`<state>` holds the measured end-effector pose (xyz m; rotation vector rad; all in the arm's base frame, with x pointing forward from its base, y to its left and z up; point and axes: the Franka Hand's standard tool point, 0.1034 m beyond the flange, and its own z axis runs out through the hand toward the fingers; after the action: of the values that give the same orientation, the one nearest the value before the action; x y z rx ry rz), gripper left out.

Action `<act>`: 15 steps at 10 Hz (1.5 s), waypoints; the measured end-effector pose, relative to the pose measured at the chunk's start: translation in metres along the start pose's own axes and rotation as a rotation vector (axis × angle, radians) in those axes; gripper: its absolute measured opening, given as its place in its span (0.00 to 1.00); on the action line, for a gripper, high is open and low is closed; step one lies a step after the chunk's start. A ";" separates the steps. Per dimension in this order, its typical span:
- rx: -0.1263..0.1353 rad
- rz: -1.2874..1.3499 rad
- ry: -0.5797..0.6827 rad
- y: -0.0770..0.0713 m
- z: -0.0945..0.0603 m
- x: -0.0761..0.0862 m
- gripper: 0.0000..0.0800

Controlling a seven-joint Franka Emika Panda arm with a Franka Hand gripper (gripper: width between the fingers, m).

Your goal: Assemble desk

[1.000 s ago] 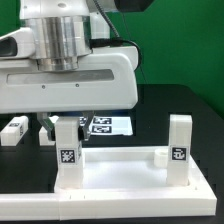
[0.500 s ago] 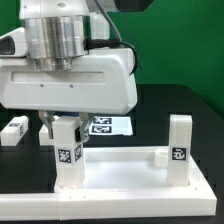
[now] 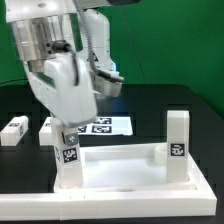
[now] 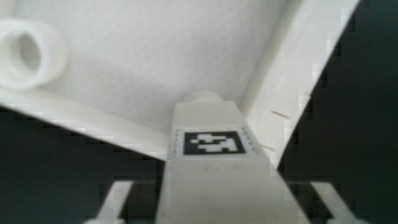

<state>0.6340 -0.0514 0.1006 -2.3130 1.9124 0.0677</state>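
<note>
The white desk panel (image 3: 120,172) lies rim-up on the black table. Two white tagged legs stand upright in its near corners, one at the exterior view's left (image 3: 67,160) and one at the right (image 3: 178,146). My gripper (image 3: 66,128) hangs over the top of the left leg, its body turned at an angle. In the wrist view the leg (image 4: 217,150) stands between my fingers (image 4: 118,200), with the gripper (image 4: 222,205) closed on it. A round corner socket (image 4: 22,55) of the panel (image 4: 160,60) also shows there.
Two loose tagged legs lie on the table behind the panel at the exterior view's left, one far left (image 3: 14,130) and one nearer my gripper (image 3: 45,128). The marker board (image 3: 112,126) lies behind the panel. The arm's links rise at the back.
My gripper has turned about its vertical axis from broadside to angled, over the left leg. The leg's tag has turned with the gripper. The panel and the right leg have shifted slightly back; the loose legs have not moved.
</note>
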 end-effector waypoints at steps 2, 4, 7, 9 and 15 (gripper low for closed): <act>-0.003 0.146 -0.001 -0.001 0.002 -0.004 0.36; 0.002 0.287 0.003 -0.003 0.002 -0.006 0.36; 0.008 0.432 0.006 -0.004 0.001 -0.005 0.36; 0.008 0.469 0.007 -0.004 0.001 -0.005 0.36; 0.016 0.417 0.005 -0.005 -0.005 -0.007 0.77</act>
<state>0.6369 -0.0443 0.1065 -1.8671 2.3534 0.0892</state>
